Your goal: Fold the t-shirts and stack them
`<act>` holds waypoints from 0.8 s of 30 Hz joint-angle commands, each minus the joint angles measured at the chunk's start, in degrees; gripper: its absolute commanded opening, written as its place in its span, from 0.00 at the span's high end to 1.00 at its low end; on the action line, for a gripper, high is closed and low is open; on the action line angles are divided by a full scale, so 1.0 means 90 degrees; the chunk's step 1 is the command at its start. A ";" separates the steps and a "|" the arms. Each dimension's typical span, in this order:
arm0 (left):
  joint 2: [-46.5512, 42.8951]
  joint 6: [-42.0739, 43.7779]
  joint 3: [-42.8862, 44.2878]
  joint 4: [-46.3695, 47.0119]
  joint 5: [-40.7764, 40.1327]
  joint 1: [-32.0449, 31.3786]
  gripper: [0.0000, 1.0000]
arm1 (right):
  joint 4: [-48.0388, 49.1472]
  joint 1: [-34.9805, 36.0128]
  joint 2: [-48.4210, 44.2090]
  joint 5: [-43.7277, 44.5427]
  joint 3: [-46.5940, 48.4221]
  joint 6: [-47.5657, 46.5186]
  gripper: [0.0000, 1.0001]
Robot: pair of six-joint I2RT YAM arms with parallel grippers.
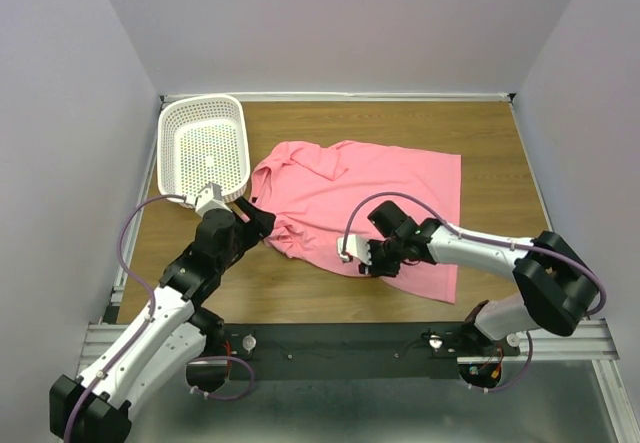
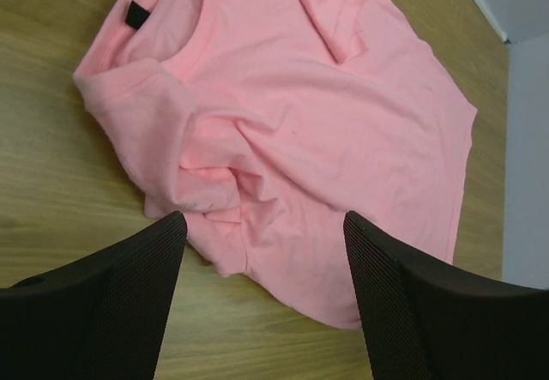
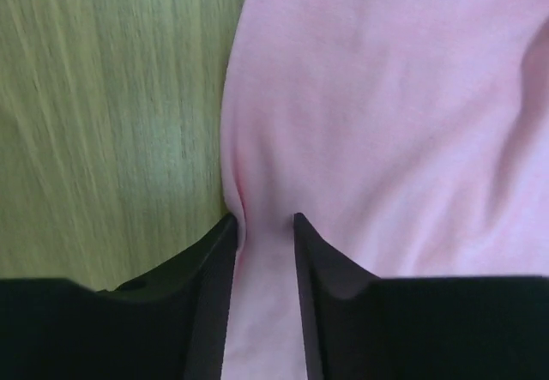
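Right wrist: t-shirt [image 3: 386, 97] edge between closing right jaws; left jaws spread over it.

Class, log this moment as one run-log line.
left pincer: open, at t-shirt crumpled sleeve | right pincer: closing on t-shirt edge | t-shirt: unfolded | basket: far left
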 commanded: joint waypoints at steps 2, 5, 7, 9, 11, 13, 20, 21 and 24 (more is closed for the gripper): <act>0.0152 -0.0152 0.0038 -0.0043 -0.0340 0.0039 0.22 | 0.0012 0.0052 -0.0123 0.1302 -0.0630 -0.0222 0.78; 0.0269 0.0307 0.0155 0.0270 -0.0184 0.0039 0.24 | -0.0144 -0.0006 -0.0591 0.1859 -0.0904 -0.0515 0.94; 0.0435 0.0823 0.0292 0.0562 0.0059 0.0039 0.24 | -0.0339 -0.0366 -0.0924 0.2103 -0.1148 -0.0963 0.98; 0.0630 0.1146 0.0380 0.0971 0.0429 0.0029 0.24 | -0.0660 -0.0853 -0.1401 0.2133 -0.1256 -0.1673 1.00; 0.0844 0.1759 0.0419 0.1362 0.0839 0.0039 0.23 | -0.0925 -0.1897 -0.1742 0.2075 -0.1276 -0.2261 1.00; 0.1040 0.2142 0.0468 0.2101 0.1569 0.0029 0.23 | -0.1275 -0.2997 -0.1880 0.1862 -0.1257 -0.3147 0.96; 0.3342 0.3675 0.2252 0.2440 0.2228 0.0039 0.25 | -0.2165 -0.4420 -0.1774 0.0397 -0.0535 -0.3593 0.23; 0.4051 0.4074 0.2584 0.2129 0.2257 0.0029 0.26 | -0.2273 -0.4430 -0.1774 0.0192 -0.0369 -0.3534 0.23; 0.5419 0.4700 0.3873 0.1397 0.2463 0.0019 0.29 | -0.2390 -0.4440 -0.1686 -0.0774 0.0001 -0.3154 0.21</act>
